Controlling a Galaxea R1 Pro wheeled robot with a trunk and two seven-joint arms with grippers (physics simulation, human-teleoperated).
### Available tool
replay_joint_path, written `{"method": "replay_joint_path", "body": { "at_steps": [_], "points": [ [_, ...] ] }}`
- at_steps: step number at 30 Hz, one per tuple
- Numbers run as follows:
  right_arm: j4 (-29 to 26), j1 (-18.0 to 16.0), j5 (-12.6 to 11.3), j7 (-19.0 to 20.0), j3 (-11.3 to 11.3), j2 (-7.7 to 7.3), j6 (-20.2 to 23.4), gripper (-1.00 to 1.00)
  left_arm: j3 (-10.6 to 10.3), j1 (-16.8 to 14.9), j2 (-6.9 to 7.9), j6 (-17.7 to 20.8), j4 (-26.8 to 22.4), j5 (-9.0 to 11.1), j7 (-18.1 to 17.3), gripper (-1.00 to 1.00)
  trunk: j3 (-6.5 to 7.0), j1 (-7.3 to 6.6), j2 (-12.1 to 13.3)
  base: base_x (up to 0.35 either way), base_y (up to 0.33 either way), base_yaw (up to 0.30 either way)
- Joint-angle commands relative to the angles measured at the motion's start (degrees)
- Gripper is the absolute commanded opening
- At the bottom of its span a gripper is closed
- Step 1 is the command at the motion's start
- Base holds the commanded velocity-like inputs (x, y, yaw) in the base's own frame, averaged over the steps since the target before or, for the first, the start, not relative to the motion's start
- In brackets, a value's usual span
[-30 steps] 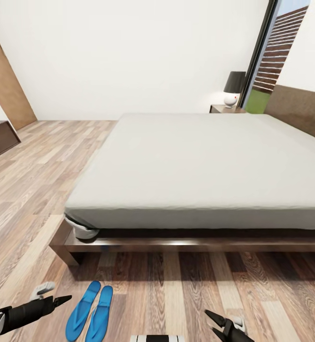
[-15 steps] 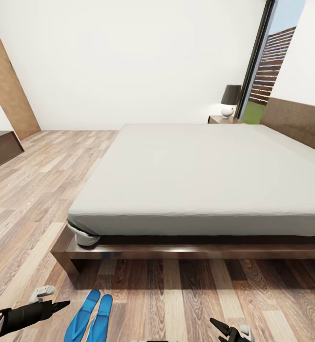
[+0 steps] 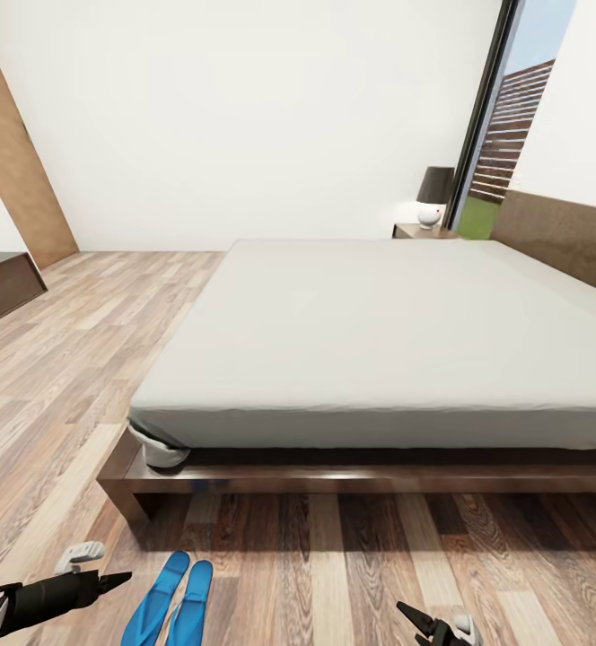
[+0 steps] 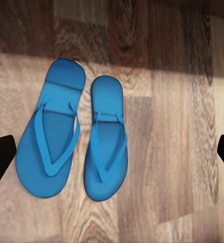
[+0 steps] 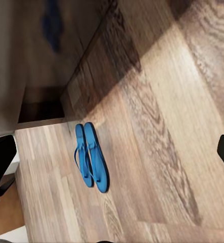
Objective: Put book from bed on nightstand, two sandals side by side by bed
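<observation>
The two sandals (image 3: 168,599), bright blue flip-flops, lie side by side on the wood floor just in front of the bed (image 3: 379,332). The left wrist view looks straight down on them, one sandal (image 4: 48,134) close beside the other (image 4: 106,137). They show small in the right wrist view (image 5: 91,158). My left gripper (image 3: 109,581) hangs open just left of the sandals, its fingertips (image 4: 0,154) far apart. My right gripper (image 3: 421,622) is open, low at the right. The nightstand (image 3: 424,231) stands beyond the bed's far side. The book is out of view; the grey mattress is bare.
A black-shaded lamp (image 3: 434,193) stands on the nightstand. A small white piece is part of my left gripper. A long dark bench (image 3: 2,283) stands at far left. The headboard (image 3: 558,238) and a tall window (image 3: 504,135) are at right.
The whole picture has slid downward, so the camera tilted up a little. Sandals, bed and both grippers keep their places relative to each other.
</observation>
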Motion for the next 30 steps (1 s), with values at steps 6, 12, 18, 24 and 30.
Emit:
{"method": "replay_joint_path", "body": {
  "at_steps": [6, 12, 18, 24, 30],
  "points": [
    [0.2, -0.1, -0.4, 0.2, 0.0, 0.06, 0.7, 1.00, 0.5, -0.1, -0.02, 0.6, -0.1, -0.4, -0.3, 1.00, 0.62, -0.09, 0.0, 0.000, 0.000, 0.000],
    [0.2, -0.1, -0.4, 0.2, 0.0, 0.18, 0.7, 1.00, 0.5, -0.1, -0.02, 0.6, -0.1, -0.4, -0.3, 1.00, 1.95, -0.24, 0.1, 0.000, 0.000, 0.000],
    [0.2, -0.1, -0.4, 0.1, 0.0, 0.24, 0.7, 1.00, 0.5, -0.1, -0.02, 0.6, -0.1, -0.4, -0.3, 1.00, 3.27, -0.40, 0.2, 0.000, 0.000, 0.000],
    [0.2, -0.1, -0.4, 0.1, 0.0, 0.28, 0.7, 1.00, 0.4, -0.1, -0.04, 0.6, 0.0, -0.4, -0.3, 1.00, 4.60, -0.55, 0.3, 0.000, 0.000, 0.000],
    [0.2, -0.1, -0.4, 0.1, 0.0, 0.30, 0.7, 1.00, 0.4, 0.0, -0.03, 0.6, 0.0, -0.4, 0.1, 1.00, 5.93, -0.71, 0.3, 0.000, 0.000, 0.000]
  ]
}}
